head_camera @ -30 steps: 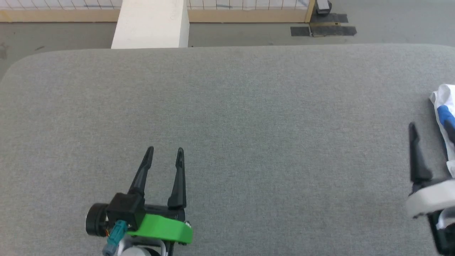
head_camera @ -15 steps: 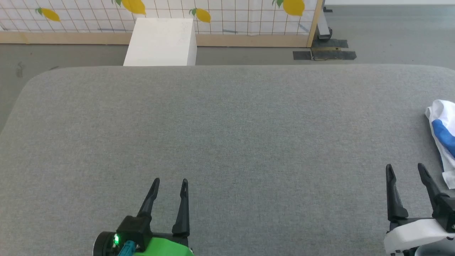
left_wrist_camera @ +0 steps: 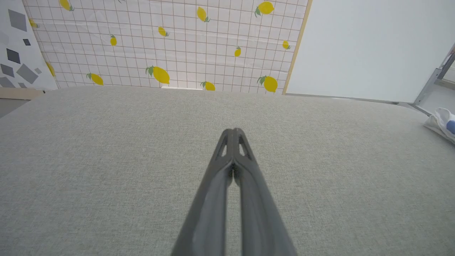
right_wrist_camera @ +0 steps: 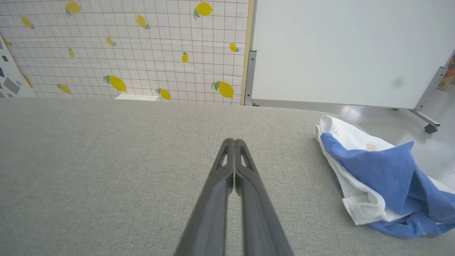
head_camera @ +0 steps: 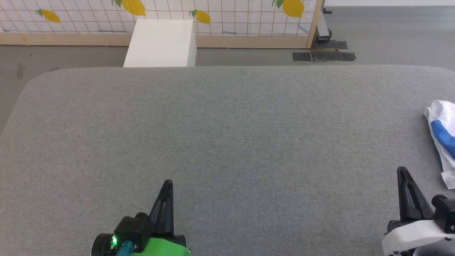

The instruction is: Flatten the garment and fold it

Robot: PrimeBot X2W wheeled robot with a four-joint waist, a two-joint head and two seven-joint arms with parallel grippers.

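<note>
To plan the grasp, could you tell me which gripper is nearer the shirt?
The right gripper; the crumpled white-and-blue shirt lies close to it, far from the left gripper.

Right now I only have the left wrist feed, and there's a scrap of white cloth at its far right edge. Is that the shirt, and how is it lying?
Observer: Yes. The right wrist view shows the garment as a crumpled heap, blue cloth bunched over white, not flattened.
Operator: Is the right gripper holding it?
Observer: No. The right gripper is shut on nothing. Its tips point over bare table, apart from the heap.
Operator: Where is the heap relative to that gripper?
Observer: In the head view it lies ahead of the right gripper and to its right, partly cut off by the picture's right edge.
</note>
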